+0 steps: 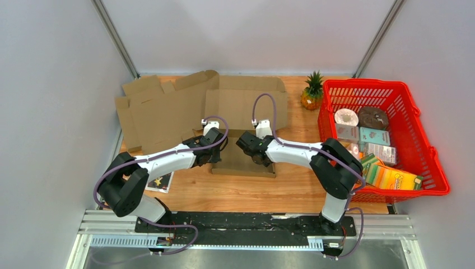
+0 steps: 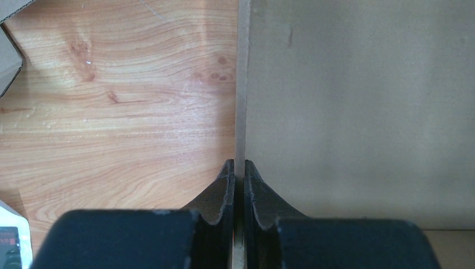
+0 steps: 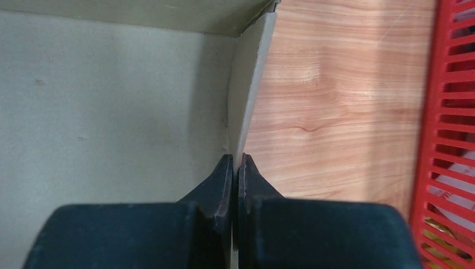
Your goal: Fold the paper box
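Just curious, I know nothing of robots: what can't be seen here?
Top view: arms cover part of the paper box; labels in the red basket too small.
Left wrist: the box's wall, clamped by the left gripper, hides everything behind it.
Right wrist: frame edge cuts off the basket.

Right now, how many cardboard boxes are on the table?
2. A flattened box lies back left; a half-folded box sits in the middle, pinched by the left gripper and right gripper. Others may hide beneath.
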`<state>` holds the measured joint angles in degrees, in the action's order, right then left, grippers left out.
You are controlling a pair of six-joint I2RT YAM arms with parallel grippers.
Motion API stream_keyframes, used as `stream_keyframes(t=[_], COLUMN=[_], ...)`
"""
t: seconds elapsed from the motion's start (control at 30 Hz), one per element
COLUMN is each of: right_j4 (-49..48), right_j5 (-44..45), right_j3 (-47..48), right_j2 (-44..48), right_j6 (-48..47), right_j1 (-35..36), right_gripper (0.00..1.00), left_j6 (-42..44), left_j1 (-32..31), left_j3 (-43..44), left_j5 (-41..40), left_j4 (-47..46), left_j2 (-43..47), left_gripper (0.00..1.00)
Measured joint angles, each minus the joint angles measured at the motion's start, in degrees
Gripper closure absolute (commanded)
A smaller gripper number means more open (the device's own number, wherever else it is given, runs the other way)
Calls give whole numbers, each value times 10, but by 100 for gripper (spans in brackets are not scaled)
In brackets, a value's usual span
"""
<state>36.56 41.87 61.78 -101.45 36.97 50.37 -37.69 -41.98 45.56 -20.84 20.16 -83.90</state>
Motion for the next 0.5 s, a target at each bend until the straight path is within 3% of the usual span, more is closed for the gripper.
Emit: stream_keyframes(t=[0.23,0.37,0.5], right_j4=[5,-93,-117], right_j5=[36,2,-59], right_j3=[5,-66,-92], right_j2=[-19,37,43], right_j6=[10,-39,-79], right_j1=[16,3,-15], right_gripper=[98,70,55], left_j6=[-2,3,11], left_j1=[0,0,1], left_j3=[-2,-5,-25], left_j5=[-1,2,12], left_j4=[-3,-9,-34], left_j2=[0,1,21], left_gripper=[99,66,50])
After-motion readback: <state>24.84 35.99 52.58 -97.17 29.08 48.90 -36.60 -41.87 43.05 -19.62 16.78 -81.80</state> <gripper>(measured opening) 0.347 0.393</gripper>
